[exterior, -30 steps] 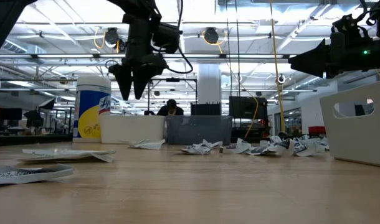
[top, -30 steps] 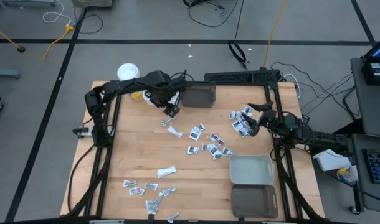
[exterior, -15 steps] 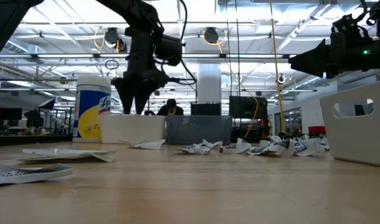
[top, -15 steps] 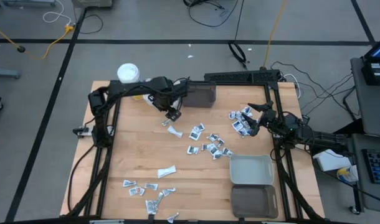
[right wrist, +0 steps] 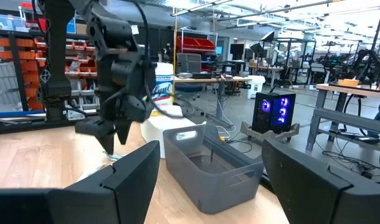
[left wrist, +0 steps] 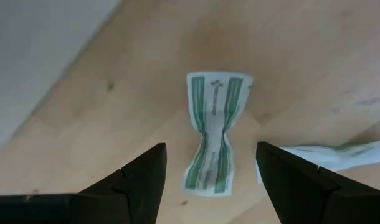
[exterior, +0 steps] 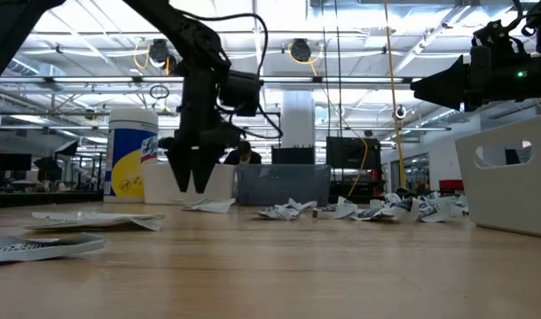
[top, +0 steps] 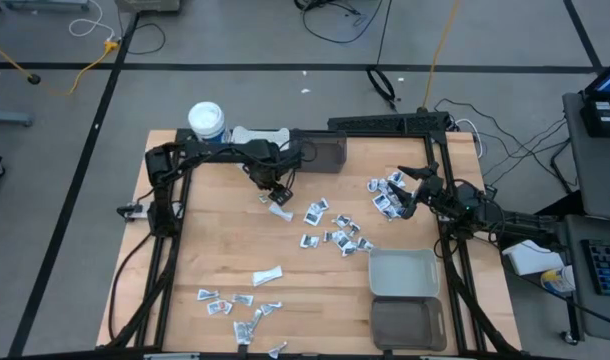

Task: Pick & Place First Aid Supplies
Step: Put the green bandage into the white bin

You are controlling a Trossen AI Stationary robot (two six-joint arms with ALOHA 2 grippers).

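Two open jaws of your left gripper [left wrist: 209,171] straddle a crumpled packet [left wrist: 213,130], holding nothing; descending off-centre, they could push it aside.

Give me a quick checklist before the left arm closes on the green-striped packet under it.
1. Left end effector open: ok.
2. Crumpled green-striped white packet lies between its fingers: ok.
3. Fingertips down at the wooden table: not ok, above it in the low view.
4. Neighbouring white sachet outside the fingers: ok.
5. Dark grey plastic bin free to receive: ok.
6. Right end effector open, waiting over the right-hand packet cluster: ok.
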